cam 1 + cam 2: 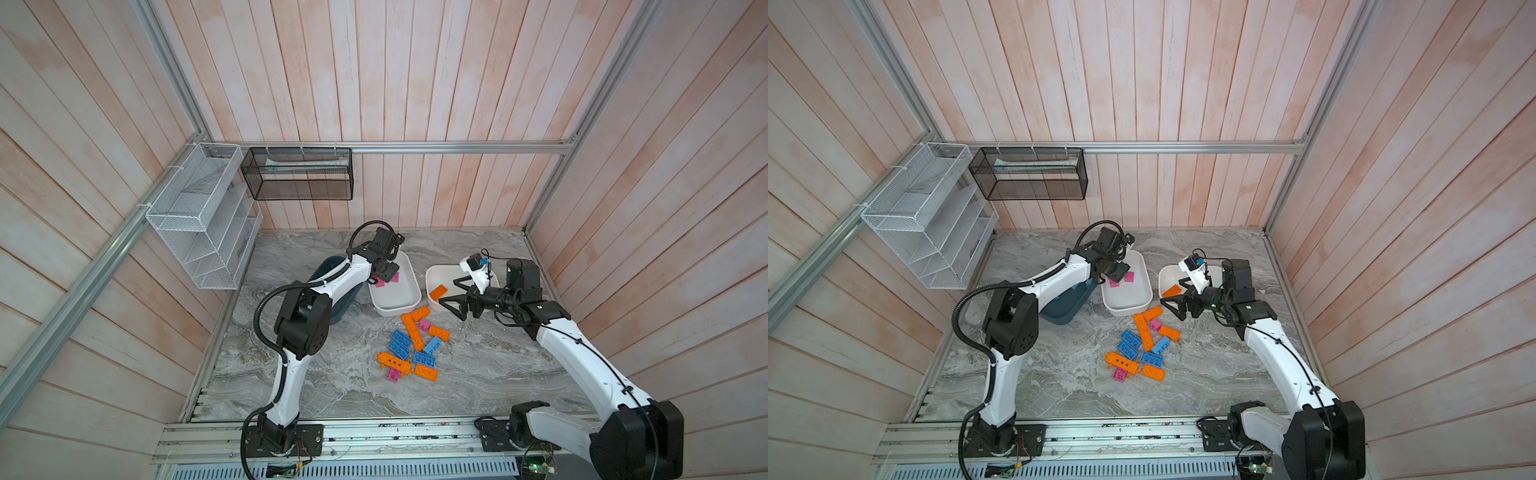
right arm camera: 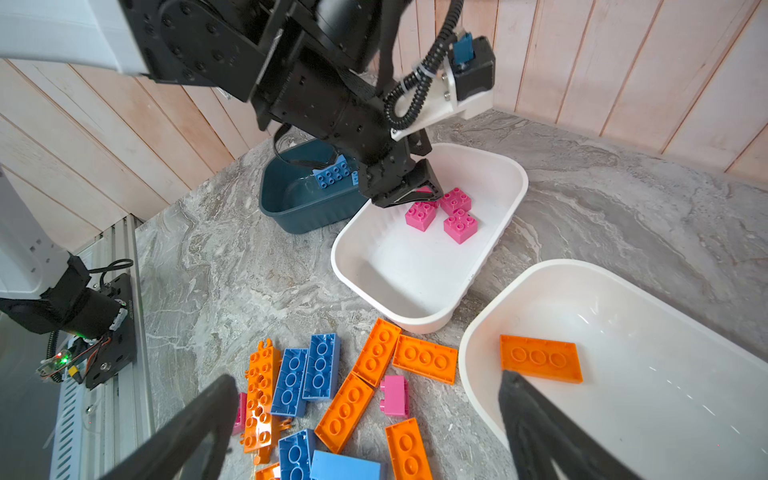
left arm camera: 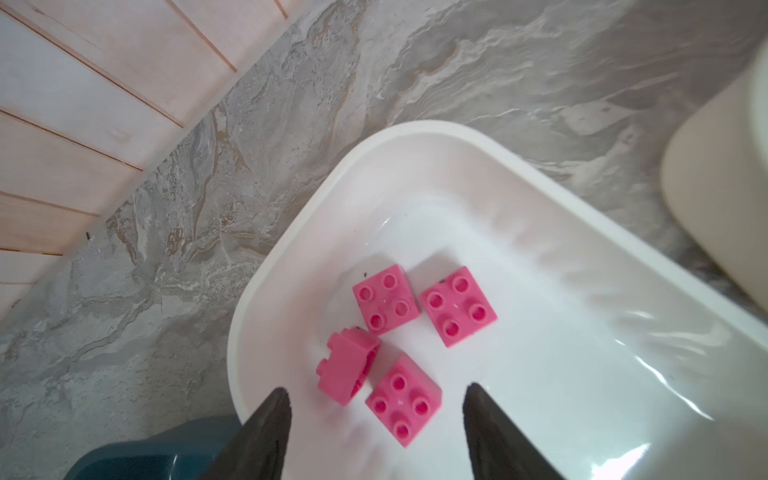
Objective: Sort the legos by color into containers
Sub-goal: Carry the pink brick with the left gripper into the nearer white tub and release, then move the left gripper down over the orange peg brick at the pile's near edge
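Jaws on our left gripper (image 3: 377, 388) stood apart, empty, over four pink bricks (image 3: 386, 299) in the white tub (image 3: 374, 183); our right gripper (image 2: 368, 376) gaped wide, holding nothing.

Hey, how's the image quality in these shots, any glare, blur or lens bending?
In both top views the wall planks bow from the wide lens; in the left wrist view glare streaks cross the white tub and the left gripper is out of focus; in the right wrist view the right gripper is blurred while the bricks stay sharp.
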